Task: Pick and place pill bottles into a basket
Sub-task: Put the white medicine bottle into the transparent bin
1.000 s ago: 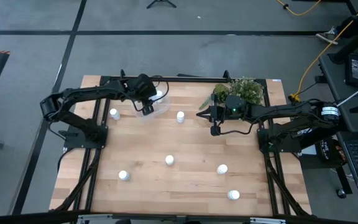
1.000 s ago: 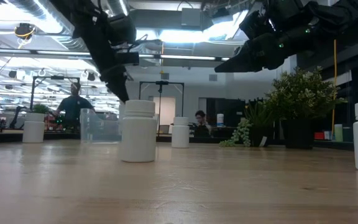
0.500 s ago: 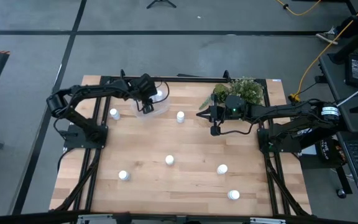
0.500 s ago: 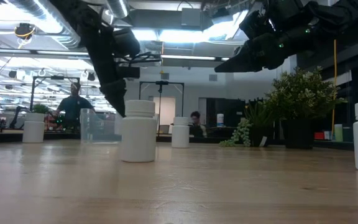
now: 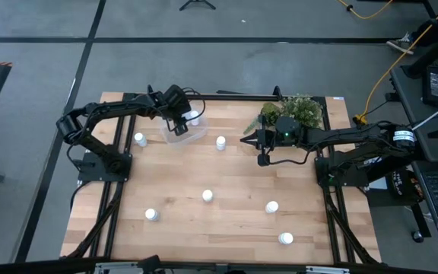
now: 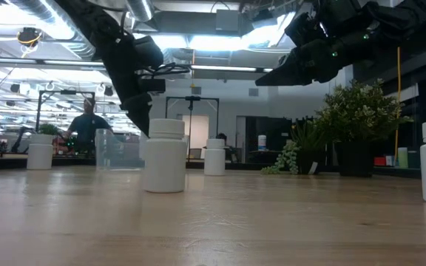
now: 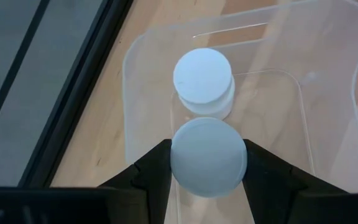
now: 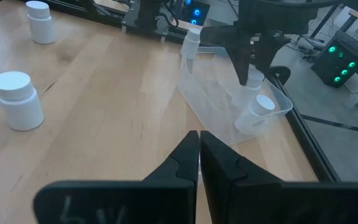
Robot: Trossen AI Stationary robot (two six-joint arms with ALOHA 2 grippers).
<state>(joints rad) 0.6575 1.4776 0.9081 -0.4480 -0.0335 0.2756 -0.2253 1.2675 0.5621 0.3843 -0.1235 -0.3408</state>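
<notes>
The left end effector (image 7: 207, 167) grasps a white pill bottle (image 7: 208, 156) above the clear basket (image 7: 334, 81), where another bottle (image 7: 203, 81) already stands. The right end effector (image 8: 199, 144), clenched empty, hovers mid-tabletop (image 5: 234, 183) near the plant (image 5: 295, 110).
</notes>
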